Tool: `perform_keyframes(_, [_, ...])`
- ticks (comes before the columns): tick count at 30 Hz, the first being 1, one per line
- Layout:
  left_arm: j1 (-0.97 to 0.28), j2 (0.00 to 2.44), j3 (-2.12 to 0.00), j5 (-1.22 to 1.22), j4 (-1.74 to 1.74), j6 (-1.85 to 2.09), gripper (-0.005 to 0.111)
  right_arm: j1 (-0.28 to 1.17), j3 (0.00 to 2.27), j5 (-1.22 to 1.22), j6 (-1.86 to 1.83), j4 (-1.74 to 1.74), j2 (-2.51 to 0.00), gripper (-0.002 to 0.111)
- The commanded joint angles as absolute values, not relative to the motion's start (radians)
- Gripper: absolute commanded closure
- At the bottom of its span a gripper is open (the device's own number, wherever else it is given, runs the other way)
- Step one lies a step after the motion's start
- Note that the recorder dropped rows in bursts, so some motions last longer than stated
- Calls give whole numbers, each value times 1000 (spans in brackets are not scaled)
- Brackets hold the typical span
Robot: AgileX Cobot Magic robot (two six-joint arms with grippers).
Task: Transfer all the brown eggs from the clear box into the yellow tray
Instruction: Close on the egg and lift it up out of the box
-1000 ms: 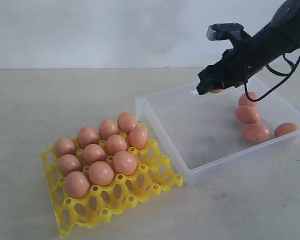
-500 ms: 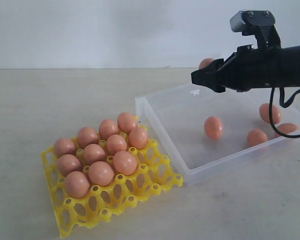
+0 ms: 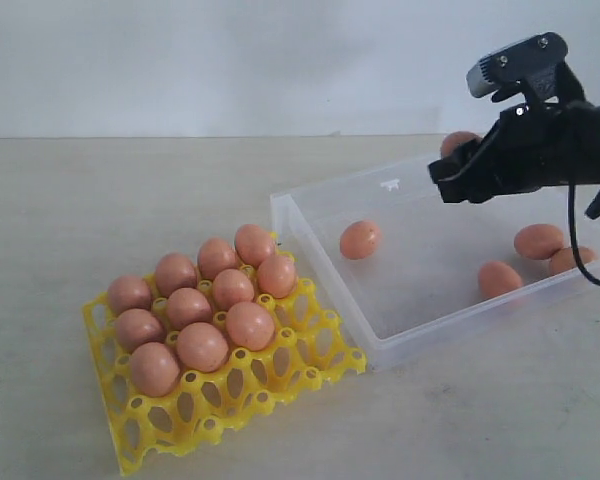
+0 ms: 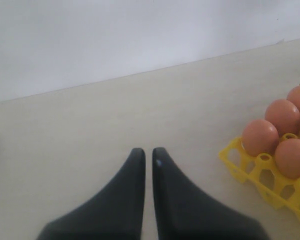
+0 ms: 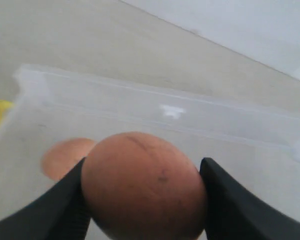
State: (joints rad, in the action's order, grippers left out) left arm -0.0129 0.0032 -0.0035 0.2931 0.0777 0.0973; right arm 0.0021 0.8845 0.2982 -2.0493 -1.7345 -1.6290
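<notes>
Right gripper [image 5: 144, 200] grips an egg [image 5: 142, 170] between its jaws, above the box's [image 3: 325, 262] far right side, tray [image 3: 310, 352] well left.

**Orange-tan, yellow and black on a pale counter**

We are seeing the brown eggs [image 3: 202, 345] showing a pinkish, orange-tan shell, plain and unpatterned. The held egg [image 5: 142, 185] is carrying a small dark speck and a faint thin line. The yellow tray [image 3: 230, 405] is glowing a bright, even yellow. The clear box [image 3: 460, 330] is looking colourless and slightly milky, with a small white mark [image 3: 390, 184] on its far wall. The right hand [image 3: 445, 185] and the left hand [image 4: 147, 155] are both showing matt black. We are reading the counter [image 3: 80, 200] as pale beige and the wall [image 3: 180, 60] as greyish white.
</notes>
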Motion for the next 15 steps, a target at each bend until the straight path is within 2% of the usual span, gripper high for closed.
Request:
perform_keyframes(1, [-21,0,0,293,76,94,103,1,958,-45,-2068,-1744,-1615,109])
perform_keyframes(6, [-21,0,0,293,76,94,103,0,1065,-175,-1939,-1744,-1615,109])
perform_keyframes(15, [-21,0,0,293,76,94,103,0,1245,9,-1508,-1744,-1615,109])
